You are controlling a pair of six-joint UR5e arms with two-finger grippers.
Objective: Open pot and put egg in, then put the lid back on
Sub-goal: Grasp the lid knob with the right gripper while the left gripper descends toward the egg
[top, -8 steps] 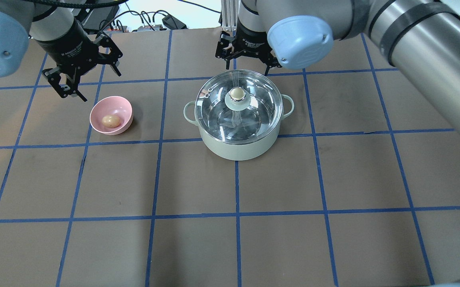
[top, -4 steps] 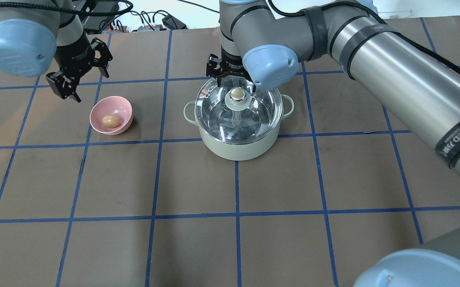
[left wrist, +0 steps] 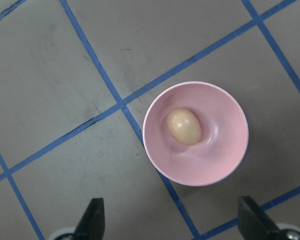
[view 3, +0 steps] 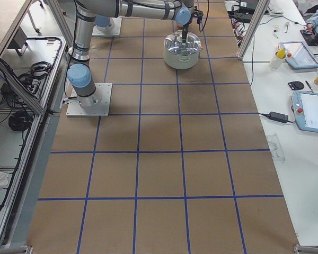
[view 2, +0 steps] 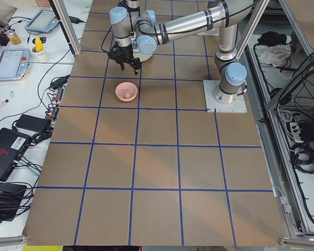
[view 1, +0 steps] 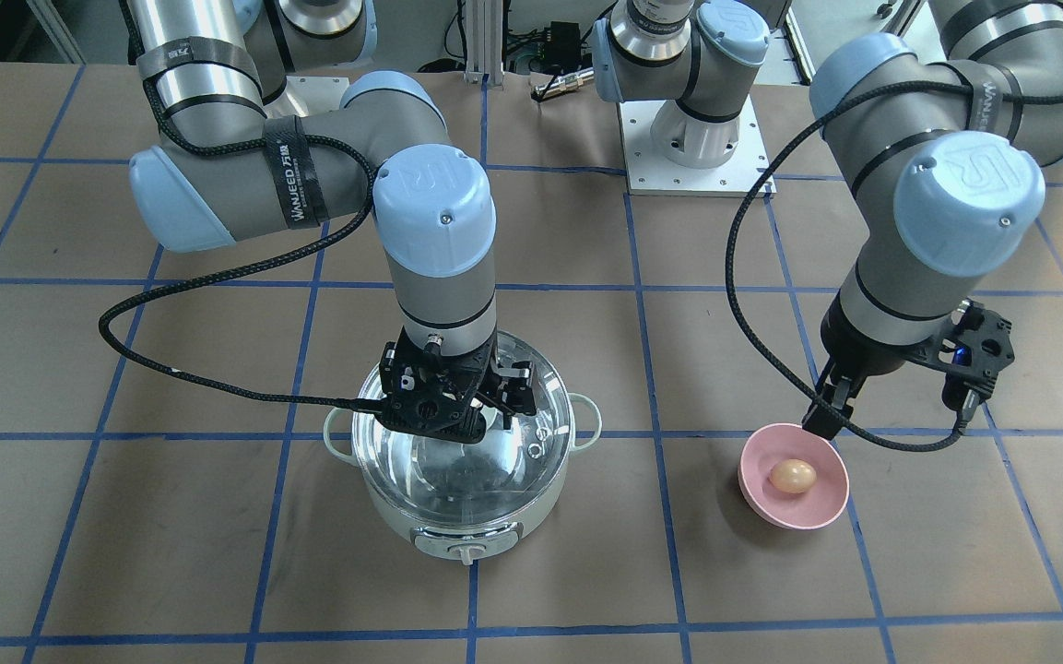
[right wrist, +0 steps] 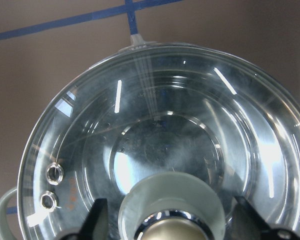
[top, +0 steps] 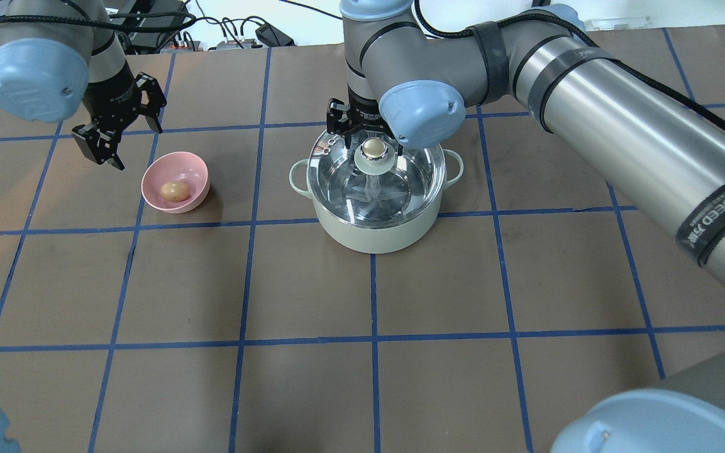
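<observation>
Egg (top: 174, 190) lies in pink bowl (top: 190, 171); lid (top: 414, 175) covers pot (top: 375, 236).

Silver-grey arms (top: 620, 113) with pale-blue joint caps (view 1: 969, 198), black braided cables (view 1: 727, 260) and black WANJEED-lettered straps (view 1: 296, 175) end in a black skeletal left hand (top: 138, 146) and right hand (view 1: 457, 415).

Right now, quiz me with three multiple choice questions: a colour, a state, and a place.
1. What colour is the pot's body? A mint green, B red, C black.
2. The lid is: A seated on the pot, B held in the air, C upside down.
3. Where is the egg? A in the pot, B in the pink bowl, C on top of the lid.
Answers: 1 A, the outer wall is pale green. 2 A, the glass covers the rim, with the open right tool on either side of its knob. 3 B, it lies inside that bowl.
</observation>
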